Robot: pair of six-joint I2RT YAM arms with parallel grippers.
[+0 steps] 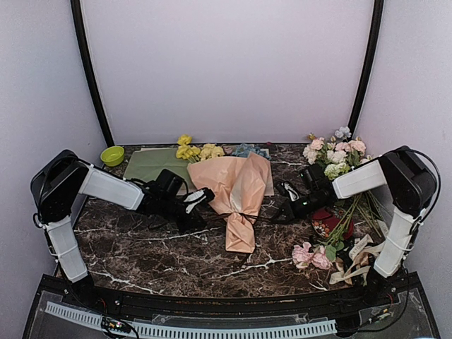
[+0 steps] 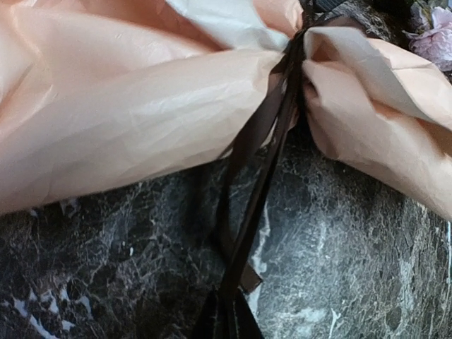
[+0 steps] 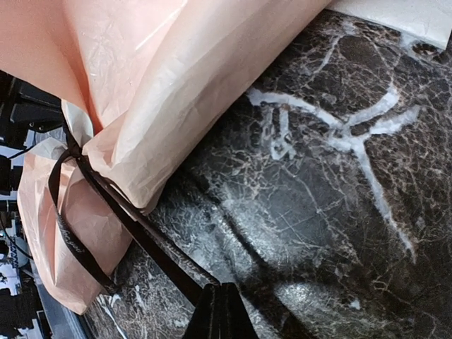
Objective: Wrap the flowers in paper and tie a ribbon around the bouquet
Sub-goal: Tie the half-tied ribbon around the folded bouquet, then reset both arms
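From above, the bouquet (image 1: 236, 187) lies mid-bench (image 1: 141, 254), its flowers (image 1: 198, 151) at the far end. My left end effector (image 1: 203, 197) and right end effector (image 1: 281, 214) flank its pinched waist, each clenched on one end of the ribbon (image 1: 248, 215). Bare bench lies on the near side. Loose roses (image 1: 332, 152) crowd my right, and a green sheet (image 1: 145, 166) lies far left.

At my left wrist, the ribbon runs taut to the waist. An uneven pull could drag the bouquet sideways or tear the thin paper (image 2: 141, 113).

At my right wrist, one loop hangs slack. I judge it could snag, or the narrow ribbon could slip from my fingertips.
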